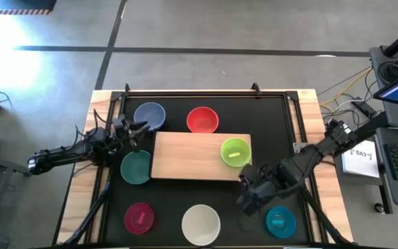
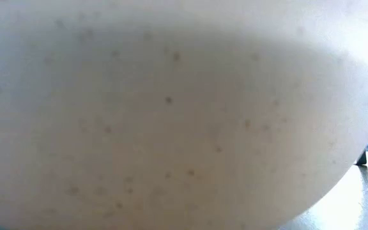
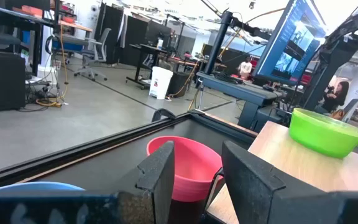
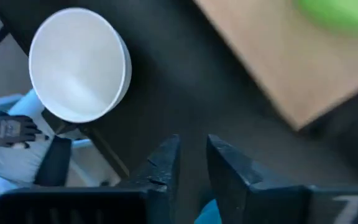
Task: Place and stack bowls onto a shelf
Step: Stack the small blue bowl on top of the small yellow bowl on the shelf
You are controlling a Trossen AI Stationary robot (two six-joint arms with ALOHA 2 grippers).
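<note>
One yellow-green round plastic bowl [image 1: 235,152] sits on your pale wooden shelf board [image 1: 185,158]; six wait around it. Your right gripper [image 1: 246,181], jaws narrowly parted and empty, hangs beside the board; next, reach the teal-blue bowl [image 1: 280,221]. Left gripper [image 1: 138,131], partly open, empty, waits by the blue-grey bowl [image 1: 149,115].

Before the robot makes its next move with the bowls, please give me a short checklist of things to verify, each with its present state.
1. Green bowl sits fully on the shelf: ok.
2. Free room on the shelf for more bowls: ok, the left and middle parts are bare.
3. Right gripper holds nothing: ok, its fingers stand a little apart with only tabletop between them.
4. Right gripper is off the shelf: ok, it hangs beside the shelf's near right corner, above the teal-blue bowl.
5. Left gripper holds nothing: ok, fingers apart, empty, near the blue-grey bowl.
6. Low view usable: not ok, the cream-white bowl fills it.
</note>
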